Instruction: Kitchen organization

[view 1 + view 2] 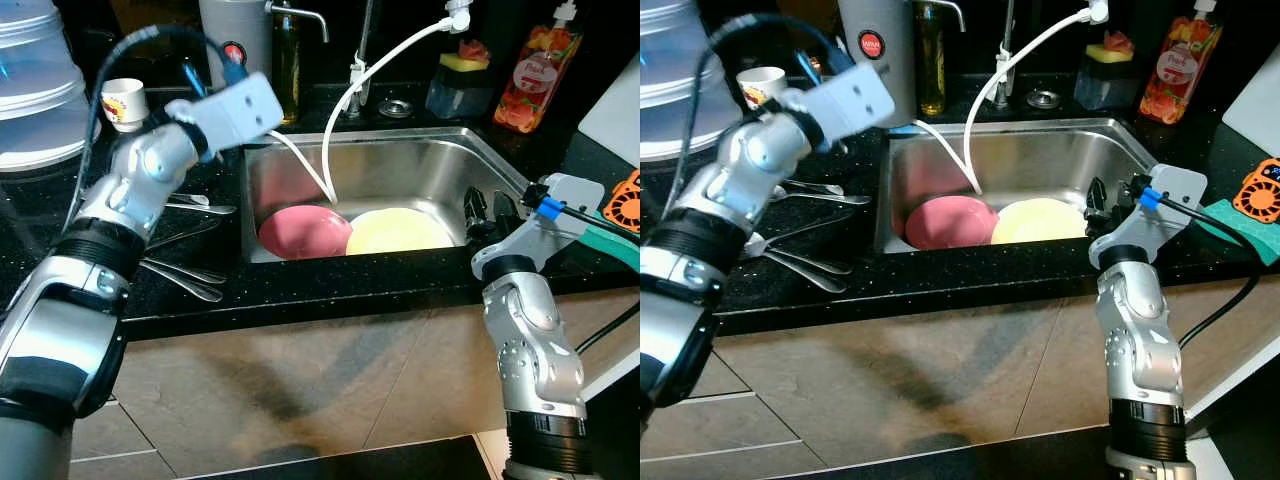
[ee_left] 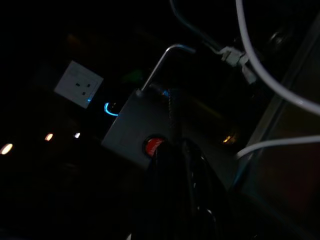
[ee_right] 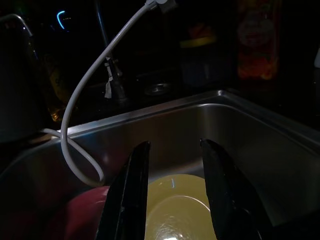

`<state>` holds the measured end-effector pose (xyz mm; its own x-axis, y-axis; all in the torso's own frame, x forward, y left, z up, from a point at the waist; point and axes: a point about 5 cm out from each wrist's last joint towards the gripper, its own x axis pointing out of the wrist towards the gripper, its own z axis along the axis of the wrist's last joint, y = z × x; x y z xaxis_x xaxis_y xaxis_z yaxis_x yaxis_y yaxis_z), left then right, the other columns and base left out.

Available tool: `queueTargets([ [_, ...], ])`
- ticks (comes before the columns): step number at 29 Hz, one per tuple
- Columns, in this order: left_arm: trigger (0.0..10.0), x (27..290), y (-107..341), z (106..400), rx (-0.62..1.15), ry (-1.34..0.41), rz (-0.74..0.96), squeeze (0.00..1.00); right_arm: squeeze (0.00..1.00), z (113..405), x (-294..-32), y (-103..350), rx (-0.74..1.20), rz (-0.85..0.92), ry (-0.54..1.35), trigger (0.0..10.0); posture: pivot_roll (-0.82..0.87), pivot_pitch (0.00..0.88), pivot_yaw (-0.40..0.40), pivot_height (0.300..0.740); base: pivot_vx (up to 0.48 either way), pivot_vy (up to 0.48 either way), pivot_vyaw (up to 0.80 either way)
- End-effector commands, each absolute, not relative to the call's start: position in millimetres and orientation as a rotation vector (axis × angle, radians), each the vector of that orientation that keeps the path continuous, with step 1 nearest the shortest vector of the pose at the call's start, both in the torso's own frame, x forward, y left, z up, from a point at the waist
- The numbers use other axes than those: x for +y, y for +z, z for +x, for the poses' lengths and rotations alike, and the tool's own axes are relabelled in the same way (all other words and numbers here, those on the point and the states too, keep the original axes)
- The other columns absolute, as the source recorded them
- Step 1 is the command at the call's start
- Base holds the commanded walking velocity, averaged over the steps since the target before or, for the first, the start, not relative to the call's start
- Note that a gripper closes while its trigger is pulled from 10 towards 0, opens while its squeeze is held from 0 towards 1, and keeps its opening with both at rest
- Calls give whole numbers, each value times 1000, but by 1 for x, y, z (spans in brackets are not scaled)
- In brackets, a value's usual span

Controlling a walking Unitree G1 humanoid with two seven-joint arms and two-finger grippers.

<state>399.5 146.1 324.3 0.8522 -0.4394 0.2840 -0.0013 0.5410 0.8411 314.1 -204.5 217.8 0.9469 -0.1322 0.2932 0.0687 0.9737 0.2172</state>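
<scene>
Steel sink (image 1: 420, 160) in black counter holds round yellow plate (image 1: 398, 231) beside round pink plate (image 1: 303, 232).
Right gripper (image 3: 172, 165) hangs at sink's right edge, fingers apart, holding nothing; left gripper (image 2: 172, 165) points at grey canister, fingers' spacing cannot be told.

No text fully legible. Tall grey metal dispenser (image 1: 876, 50) w/ spout has round red badge (image 1: 871, 44), white lettering too small to read. Clear bottle of orange-red liquid (image 1: 533, 80) w/ pink label (image 1: 539, 73), print blurred. Small white paper cup (image 1: 124, 103) has red-yellow printed design, unreadable.
</scene>
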Motion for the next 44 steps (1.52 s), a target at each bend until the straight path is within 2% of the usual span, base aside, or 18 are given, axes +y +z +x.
queueTargets([
  [1,10000,122,337,396,-612,-335,771,0,0,315,-207,217,-310,206,-113,10000,16,0,-20,740,0,0,0],
  [5,10000,83,338,390,-647,-571,243,0,0,316,-203,218,-313,209,-105,10000,14,0,-18,740,0,0,0],
  [8,10000,73,339,388,-641,-632,38,0,0,315,-203,219,-320,208,-105,10000,2,0,-16,740,0,0,0],
  [11,10000,65,329,392,-573,-648,-37,0,0,313,-207,220,-326,207,-116,10000,-20,0,-8,740,0,0,0],
  [12,10000,62,319,396,-518,-631,-4,102,0,311,-209,220,-327,205,-123,10000,-20,0,-8,740,0,0,0],
  [13,10000,61,313,398,-481,-617,24,102,0,311,-210,220,-327,204,-128,10000,-20,0,-8,740,0,0,0],
  [14,10000,62,302,402,-426,-585,94,1000,0,310,-211,219,-326,203,-133,10000,-25,0,-2,740,0,0,0],
  [17,10000,69,281,407,-342,-528,254,1000,0,309,-213,218,-324,202,-140,10000,-25,0,-2,740,0,0,0],
  [20,10000,76,279,405,-342,-570,226,1000,0,310,-210,218,-322,206,-134,10000,-20,0,-4,740,0,0,0],
  [22,10000,79,285,401,-381,-596,194,0,0,311,-209,218,-322,207,-129,10000,-10,0,-11,740,0,0,0],
  [25,10000,90,295,395,-442,-625,208,0,0,314,-207,219,-325,209,-119,10000,-2,0,-15,740,0,0,0],
  [29,10000,117,306,387,-470,-636,390,0,0,314,-206,220,-326,208,-114,10000,7,0,-13,740,0,0,0],
  [31,10000,161,310,380,-424,-565,571,0,0,313,-207,218,-322,208,-115,10000,11,0,-4,740,0,0,0],
  [33,10000,171,310,380,-408,-532,583,0,0,312,-207,217,-321,208,-116,10000,11,0,-4,740,0,0,0],
  [35,10000,205,305,381,-312,-306,405,0,0,311,-207,213,-308,211,-119,10000,33,0,-7,740,0,0,0],
  [37,10000,205,305,381,-312,-306,405,0,0,311,-207,213,-308,211,-119,10000,33,0,-7,740,0,0,0],
  [40,10000,222,281,371,-180,-139,212,0,0,313,-205,211,-297,210,-109,10000,50,0,-13,740,0,0,0],
  [44,10000,218,262,331,-87,-28,19,0,0,316,-203,211,-291,205,-91,10000,86,0,-12,740,0,0,0],
])
